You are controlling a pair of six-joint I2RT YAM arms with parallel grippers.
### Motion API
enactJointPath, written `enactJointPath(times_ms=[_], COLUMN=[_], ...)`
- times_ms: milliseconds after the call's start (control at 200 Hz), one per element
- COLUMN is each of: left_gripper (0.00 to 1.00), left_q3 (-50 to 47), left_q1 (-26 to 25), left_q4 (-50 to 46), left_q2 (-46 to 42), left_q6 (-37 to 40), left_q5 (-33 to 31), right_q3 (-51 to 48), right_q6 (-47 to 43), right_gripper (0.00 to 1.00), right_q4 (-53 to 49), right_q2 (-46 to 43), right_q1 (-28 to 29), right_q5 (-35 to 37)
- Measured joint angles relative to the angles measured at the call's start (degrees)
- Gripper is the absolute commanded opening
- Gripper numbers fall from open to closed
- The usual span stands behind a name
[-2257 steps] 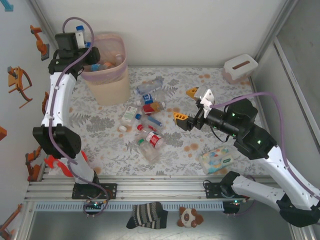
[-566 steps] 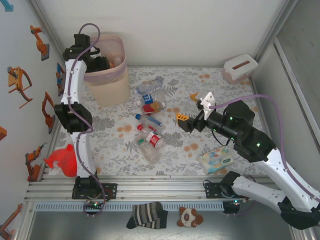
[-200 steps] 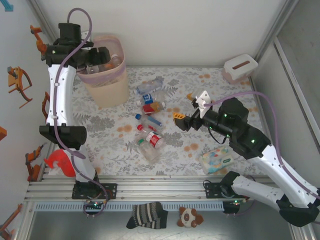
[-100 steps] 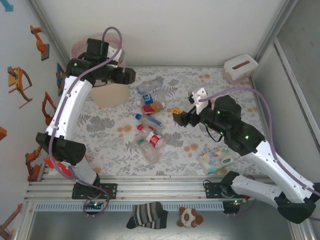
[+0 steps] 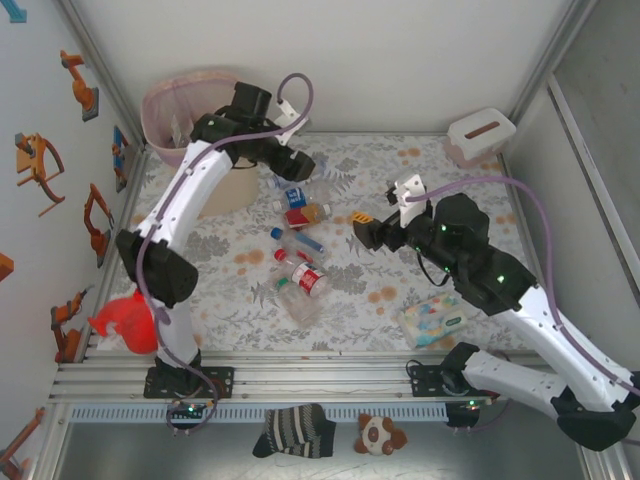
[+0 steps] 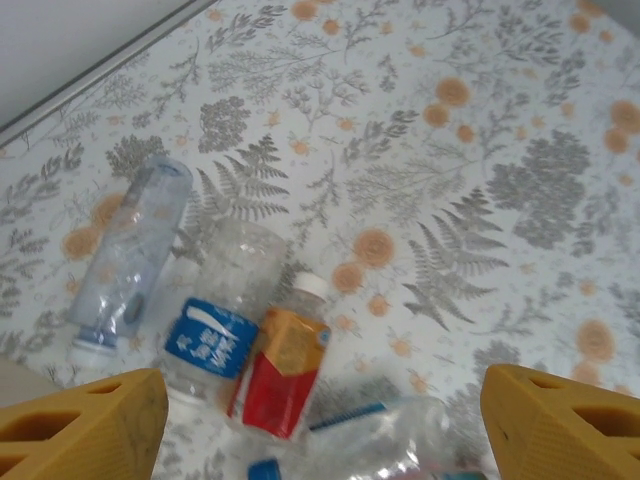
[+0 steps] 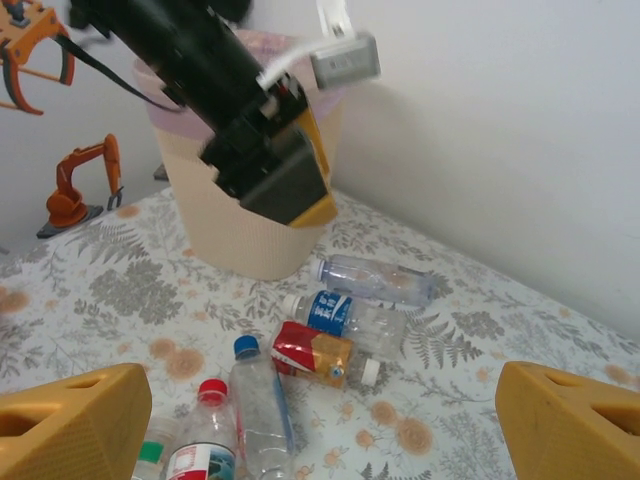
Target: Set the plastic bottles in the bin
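The plastic bottles (image 5: 311, 281) lie on their sides in a loose heap about the middle of the worktop (image 5: 430, 170), several of them touching. The bin (image 5: 158, 120) stands in the far left corner, apart from the nearest bottle.

The left claw (image 6: 322, 385) hangs above the far end of the heap, jaws spread wide with nothing between them. Below it lie a clear bottle (image 6: 130, 255), a blue-label bottle (image 6: 212, 330) just beside it, and a red-and-orange bottle (image 6: 282, 365) touching that one. The right claw (image 7: 320, 400) hovers at the right side of the heap, likewise wide open and empty.

The clear ones look empty, so I judge them very light and thin-walled. A hard squeeze would probably dent the body, and the smooth round plastic may roll or squirt out from the pads. The best hold seems to be across the middle of the body, jaws square to the long axis. The label band there may slip a little less than bare plastic. The caps look too small to be a sure hold.

The blue-label bottle is hemmed in on both flanks, leaving little room for fingers. The clear bottle has bare worktop on its outer side and looks the easier one to take. A nudge could set the neighbouring bottles rolling
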Motion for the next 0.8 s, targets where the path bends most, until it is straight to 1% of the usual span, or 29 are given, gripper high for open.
enactJointPath(times_ms=[140,285,350,601,801], left_gripper=[0.78,0.77,0.75,0.75,0.74], left_q3=[8.81,18.49,21.18,21.97,21.97], left_q1=[0.0,-0.2,-0.31,-0.63,-1.01], left_q4=[0.37,0.68,1.38,6.34,10.32], left_q2=[9.38,18.99,22.51,31.06,34.82], left_q6=[2.03,3.96,4.66,7.19,7.78], left_q5=[-3.28,-9.2,-11.91,-19.37,-21.09], right_q3=[0.02,0.04,0.04,0.04,0.04], right_q6=[0.11,0.39,0.44,0.46,1.07], right_gripper=[0.88,0.88,0.88,0.88,0.88], right_q4=[-0.26,-1.05,-1.64,-3.32,-3.34], right_q2=[-1.7,-2.38,-2.58,-3.3,-3.43], right_q1=[0.0,0.0,0.0,0.0,0.0], right_q5=[1.57,2.51,2.84,3.82,3.96])
